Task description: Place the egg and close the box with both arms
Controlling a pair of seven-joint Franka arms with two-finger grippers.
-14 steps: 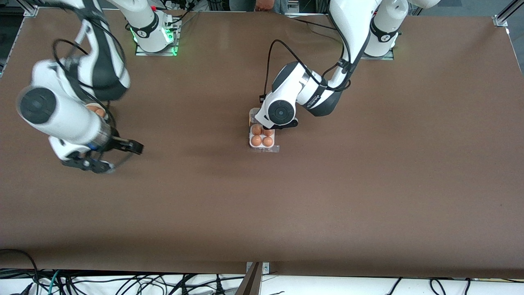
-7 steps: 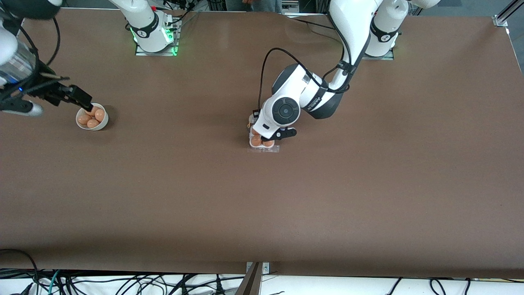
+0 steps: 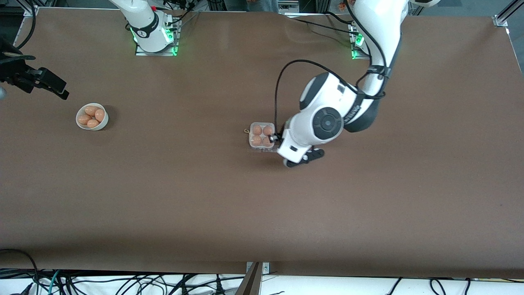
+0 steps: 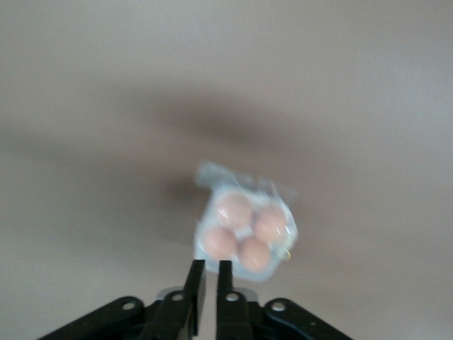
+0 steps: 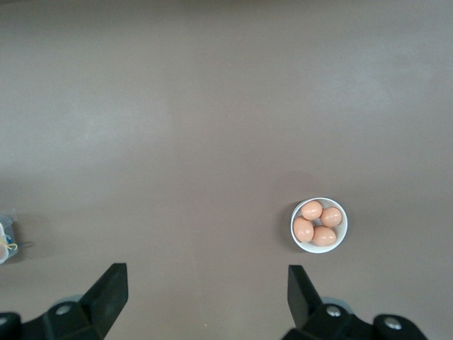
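Near the table's middle, the box lies lidded over four eggs. The left gripper, fingers slightly apart, hovers beside it. The right gripper, spread wide, hangs above the table near the white bowl.

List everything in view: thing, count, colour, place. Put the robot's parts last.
box: one, clear plastic, lid down, mid-table.
eggs in box: four, orange-brown, one per cell.
bowl: one, white, round, toward the right arm's end of the table.
eggs in bowl: four, orange-brown.
table: one, brown.
left gripper: black, fingers slightly apart, empty, over the table beside the box.
right gripper: black, fingers wide apart, empty, up at the table's edge by the bowl.
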